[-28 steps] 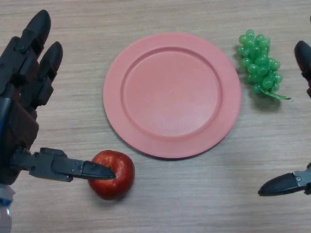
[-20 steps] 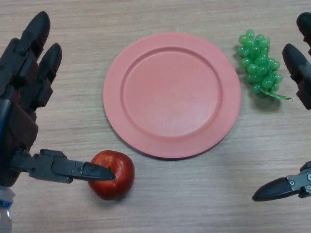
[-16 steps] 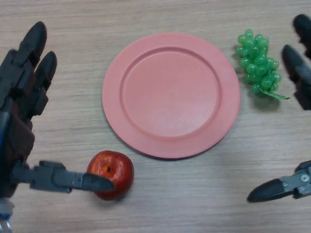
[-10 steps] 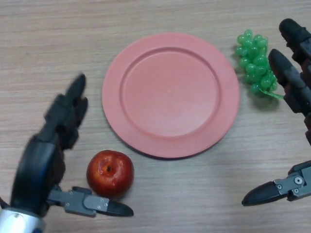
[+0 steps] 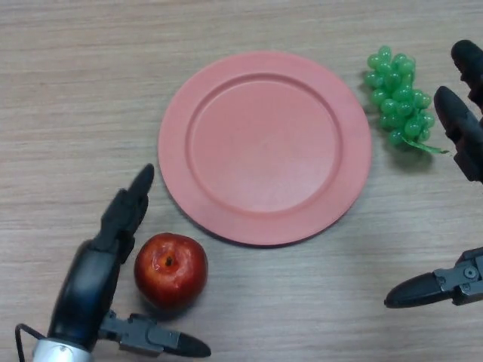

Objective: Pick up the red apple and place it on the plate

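Beside your left hand, now turned and dropped to bracket the red apple with fingers spread and unclosed, the fruit sits on the table short of the plate, ready for grasping.

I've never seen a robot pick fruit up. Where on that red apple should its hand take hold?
Probably round the apple's widest middle, from the left. It sits stem-up on the table, and the open left hand already flanks it, fingers behind and thumb in front.
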Available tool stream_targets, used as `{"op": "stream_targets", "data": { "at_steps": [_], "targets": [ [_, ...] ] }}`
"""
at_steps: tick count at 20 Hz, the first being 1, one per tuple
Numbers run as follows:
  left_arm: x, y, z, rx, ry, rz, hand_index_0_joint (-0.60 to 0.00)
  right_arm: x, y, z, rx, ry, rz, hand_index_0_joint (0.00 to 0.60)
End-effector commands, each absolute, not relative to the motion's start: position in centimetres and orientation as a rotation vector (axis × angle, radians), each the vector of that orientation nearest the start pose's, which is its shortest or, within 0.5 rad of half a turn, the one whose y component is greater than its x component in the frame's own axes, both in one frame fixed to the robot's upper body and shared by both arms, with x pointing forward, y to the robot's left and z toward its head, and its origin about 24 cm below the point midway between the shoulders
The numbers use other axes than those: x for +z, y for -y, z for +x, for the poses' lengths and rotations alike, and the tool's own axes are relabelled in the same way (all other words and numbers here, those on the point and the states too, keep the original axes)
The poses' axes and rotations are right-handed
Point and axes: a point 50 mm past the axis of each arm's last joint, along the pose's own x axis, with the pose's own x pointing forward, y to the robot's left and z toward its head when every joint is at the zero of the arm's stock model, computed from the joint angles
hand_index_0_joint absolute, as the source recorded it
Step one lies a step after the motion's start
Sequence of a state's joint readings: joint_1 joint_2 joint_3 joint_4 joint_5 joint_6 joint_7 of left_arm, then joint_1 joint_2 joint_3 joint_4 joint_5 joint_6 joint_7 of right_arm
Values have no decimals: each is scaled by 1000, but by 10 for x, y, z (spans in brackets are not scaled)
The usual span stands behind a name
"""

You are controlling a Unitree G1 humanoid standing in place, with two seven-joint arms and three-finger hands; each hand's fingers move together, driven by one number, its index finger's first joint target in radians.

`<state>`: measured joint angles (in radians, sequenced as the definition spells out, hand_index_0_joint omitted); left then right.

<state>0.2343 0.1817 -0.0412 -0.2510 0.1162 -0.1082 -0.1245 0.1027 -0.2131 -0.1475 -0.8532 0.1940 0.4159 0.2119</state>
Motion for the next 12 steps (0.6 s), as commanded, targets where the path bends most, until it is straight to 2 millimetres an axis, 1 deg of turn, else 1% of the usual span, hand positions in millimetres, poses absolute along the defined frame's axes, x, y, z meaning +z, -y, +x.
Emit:
{"op": "stream_targets", "data": {
  "at_steps": [1, 2, 3, 4, 5, 7, 8, 9, 10, 12],
  "targets": [
    [84, -170, 203, -145, 308, 355, -349, 204, 178, 182, 171, 563, -153, 0],
    [80, -170, 204, -153, 284, 410, -499, 204, 178, 183, 167, 562, -148, 0],
    [74, -169, 204, -172, 245, 516, -597, 205, 179, 184, 162, 558, -140, 0],
    [73, -168, 205, -190, 225, 557, -600, 205, 179, 184, 160, 557, -138, 0],
    [75, -168, 205, -195, 213, 539, -600, 205, 180, 184, 156, 559, -137, 0],
    [87, -166, 205, -188, 213, 469, -600, 205, 180, 184, 152, 564, -133, 0],
    [97, -166, 205, -176, 229, 441, -600, 205, 180, 184, 151, 564, -134, 0],
    [105, -165, 207, -172, 255, 451, -600, 205, 180, 184, 151, 564, -134, 0],
    [117, -165, 210, -163, 289, 437, -600, 206, 180, 184, 151, 561, -135, 0],
    [141, -163, 221, -153, 371, 417, -600, 206, 180, 184, 150, 561, -132, 0]
  ]
}}
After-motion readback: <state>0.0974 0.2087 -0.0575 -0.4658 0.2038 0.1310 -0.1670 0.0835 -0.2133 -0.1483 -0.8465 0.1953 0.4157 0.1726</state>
